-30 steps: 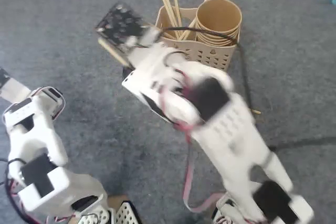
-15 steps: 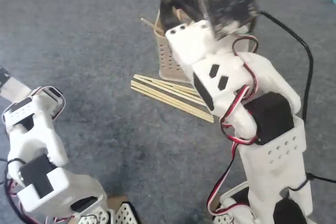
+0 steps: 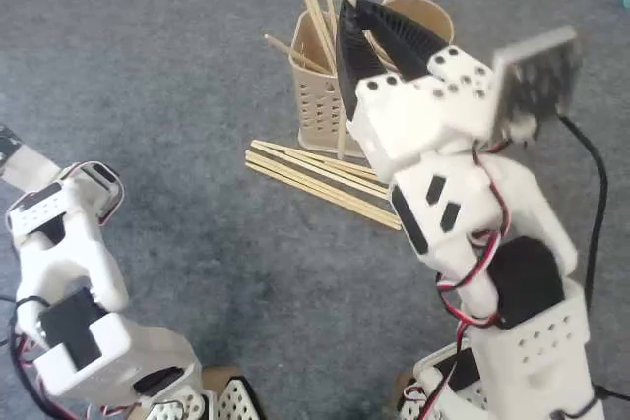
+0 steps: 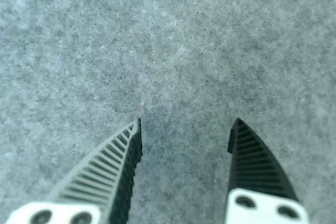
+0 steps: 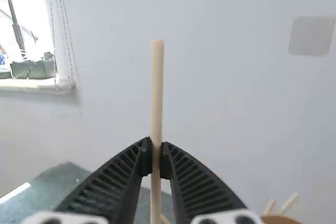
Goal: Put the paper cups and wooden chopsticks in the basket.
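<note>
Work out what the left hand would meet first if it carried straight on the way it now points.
The left hand, open, points down at the grey carpet. Nothing lies between its tips, so it would probably meet bare carpet first, though how far off the carpet is stays unclear.

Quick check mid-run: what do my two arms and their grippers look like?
The left arm and right arm have white plastic shells with black servo blocks. Red and white wires loop along the right arm; a black cable trails beside it. The left gripper and right gripper have tapered, ribbed black fingers on white mounts.
</note>
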